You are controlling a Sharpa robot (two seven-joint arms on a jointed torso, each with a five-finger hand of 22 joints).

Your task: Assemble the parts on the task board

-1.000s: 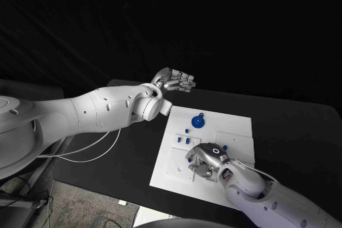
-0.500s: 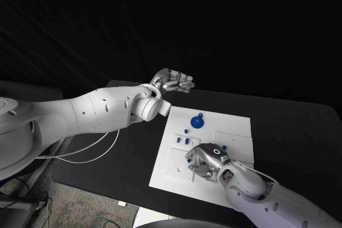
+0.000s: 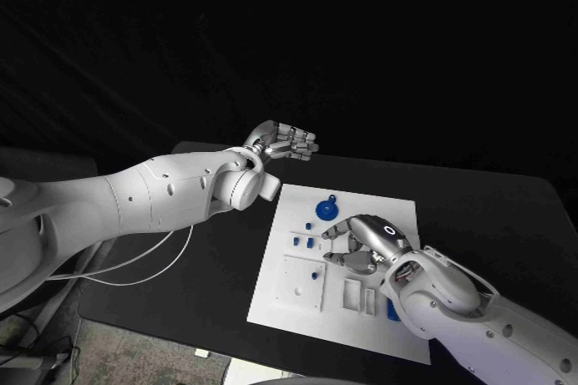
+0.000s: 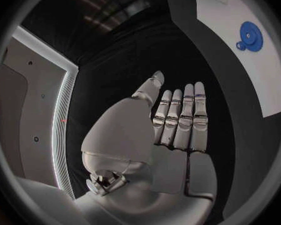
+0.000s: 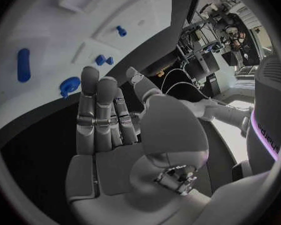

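Note:
The white task board (image 3: 349,326) lies in the middle of the black table. On it are a blue gear (image 3: 327,206) near the far edge, small blue pieces (image 3: 308,227) by the left side and a blue oblong piece (image 3: 392,310) near the front. My right hand (image 3: 362,239) hovers over the board's middle, fingers stretched out and nothing in them (image 5: 103,115). In the right wrist view the gear (image 5: 70,86) and the oblong piece (image 5: 23,64) lie beyond its fingertips. My left hand (image 3: 286,141) hangs beyond the board's far left corner, flat and empty (image 4: 178,120), with the gear (image 4: 252,35) off to its side.
A white cable (image 3: 144,264) loops over the table's left edge below my left arm. Black table (image 3: 494,210) stretches to the right of the board. Several recesses and slots (image 3: 359,293) mark the board's front half.
My right hand has moved from the board's front part toward its middle and kept its fingers as they were. A blue oblong piece now shows near the front. The left hand stays put.

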